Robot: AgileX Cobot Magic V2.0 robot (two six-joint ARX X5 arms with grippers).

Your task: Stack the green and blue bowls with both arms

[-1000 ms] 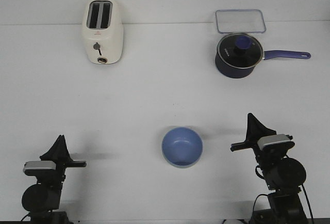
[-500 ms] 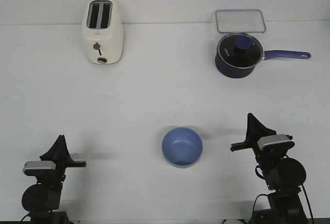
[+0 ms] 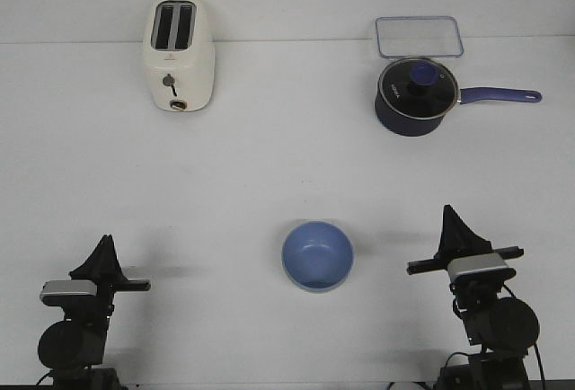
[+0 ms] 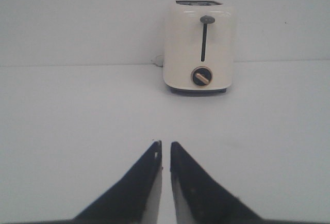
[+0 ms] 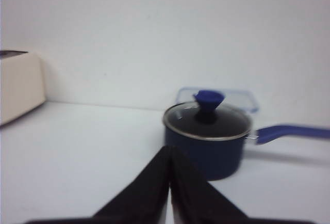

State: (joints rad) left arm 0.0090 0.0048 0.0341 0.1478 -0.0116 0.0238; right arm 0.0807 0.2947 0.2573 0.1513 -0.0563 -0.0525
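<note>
Here we are with the round matte periwinkle-blue bowl [image 3: 317,256] sitting upright near the front middle of the white table [image 3: 269,165], between the two arms and nearer the right one, and there's a faint pale rim peeking along its lower edge, which may be the sage-green bowl nested beneath it, though from this angle I can't say for sure. The left black pincer gripper [image 3: 104,255] sits low at the front left, well apart from the bowl, its jaws drawn almost together with only a thin slit between them and nothing held; its wrist camera looks straight at the cream two-slot toaster [image 4: 199,46]. The right black pincer gripper [image 3: 454,228] stands just to the bowl's right, jaws pressed together and empty, pointed toward the dark navy lidded saucepan [image 5: 208,136] with the clear lidded container [image 3: 419,37] behind it. Now the risk: with both sets of jaws closed, any approach to the bowl's rim would likely shove it across the smooth table rather than grip it. And if no green bowl is underneath, the stack has no partner in view.
</note>
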